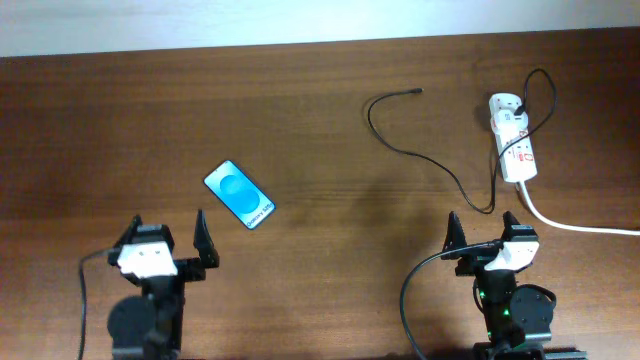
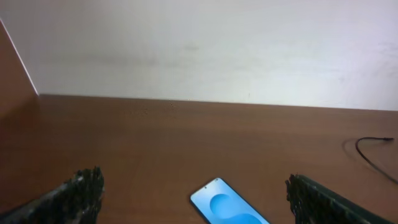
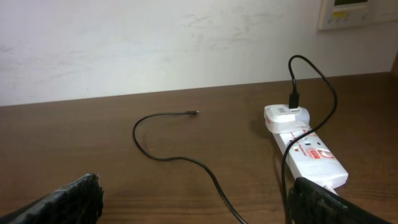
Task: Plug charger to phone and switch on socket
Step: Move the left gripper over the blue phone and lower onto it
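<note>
The phone [image 1: 239, 194] lies flat on the brown table, blue screen up, just ahead of my left gripper [image 1: 168, 236], which is open and empty. The phone also shows at the bottom of the left wrist view [image 2: 227, 206]. The socket [image 1: 513, 137] is a white power strip at the far right, with a white adapter plugged in at its far end. The charger cable [image 1: 420, 155] runs from that adapter in a loop, its black tip [image 1: 416, 92] lying free on the table. My right gripper [image 1: 484, 230] is open and empty, near the cable [image 3: 205, 169] and the socket [image 3: 308, 152].
The thick white power-strip cord [image 1: 580, 226] runs off to the right edge. A white wall [image 3: 186, 43] stands behind the table's far edge, with a wall panel [image 3: 357, 12] at the upper right.
</note>
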{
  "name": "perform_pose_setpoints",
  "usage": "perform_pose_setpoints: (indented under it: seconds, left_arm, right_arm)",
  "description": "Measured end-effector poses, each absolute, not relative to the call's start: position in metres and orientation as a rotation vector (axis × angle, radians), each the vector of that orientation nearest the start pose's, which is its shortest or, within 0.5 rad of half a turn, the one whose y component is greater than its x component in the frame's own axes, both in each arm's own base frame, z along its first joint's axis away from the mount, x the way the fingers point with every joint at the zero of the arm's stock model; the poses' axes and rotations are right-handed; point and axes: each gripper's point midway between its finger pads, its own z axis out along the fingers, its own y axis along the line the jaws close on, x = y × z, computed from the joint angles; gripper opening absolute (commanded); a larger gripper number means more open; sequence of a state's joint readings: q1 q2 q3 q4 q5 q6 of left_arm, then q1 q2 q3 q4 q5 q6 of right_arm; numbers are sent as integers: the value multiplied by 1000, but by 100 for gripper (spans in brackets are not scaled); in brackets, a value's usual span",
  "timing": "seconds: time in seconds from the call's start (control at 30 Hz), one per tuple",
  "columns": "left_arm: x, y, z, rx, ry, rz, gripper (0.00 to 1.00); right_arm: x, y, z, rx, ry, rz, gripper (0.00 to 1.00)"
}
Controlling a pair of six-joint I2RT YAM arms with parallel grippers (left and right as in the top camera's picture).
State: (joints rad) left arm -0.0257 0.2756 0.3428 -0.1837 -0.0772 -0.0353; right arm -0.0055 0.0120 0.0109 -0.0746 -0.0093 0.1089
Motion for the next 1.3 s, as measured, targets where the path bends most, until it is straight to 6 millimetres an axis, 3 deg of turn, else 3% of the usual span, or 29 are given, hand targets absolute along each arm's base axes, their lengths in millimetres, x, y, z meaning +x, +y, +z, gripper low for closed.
perform_pose_setpoints:
  seconds: [0.17,0.33,0.4,0.5,0.6,0.73,0.83,1.07,1.17,1.3]
  left_arm:
    - [269,4,243,-137,1901,-42,99]
    - [285,-2,270,-237,2167,-109,99]
    - [297,-13,281,-232,2248,-179,99]
    - [316,-45,291,-155,2290,-392,99]
    - [320,-74,269,-111,2388,-609,99]
    - [318,-75,238,-393,2525,-682,99]
    - [321,-67,219,-670,2558,-573,100]
    - [356,-52,185,-983,2703,-202,99]
    - [387,-51,148,-1049,2806,-68,99]
    - [388,-60,99,-1069,2953,-43,99]
  right_arm:
    - [246,0,158,87,1644,87,98]
    - [246,0,158,86,1644,87,98]
    - [246,0,158,86,1644,87,98]
    - [246,0,158,87,1644,88,98]
    - [246,0,158,86,1644,87,98]
    - [246,0,158,86,1644,87,98]
    - [246,0,158,86,1644,87,98]
    - [246,0,158,87,1644,88,98]
    - [246,0,158,86,1643,87,98]
    - [246,0,158,86,1644,87,98]
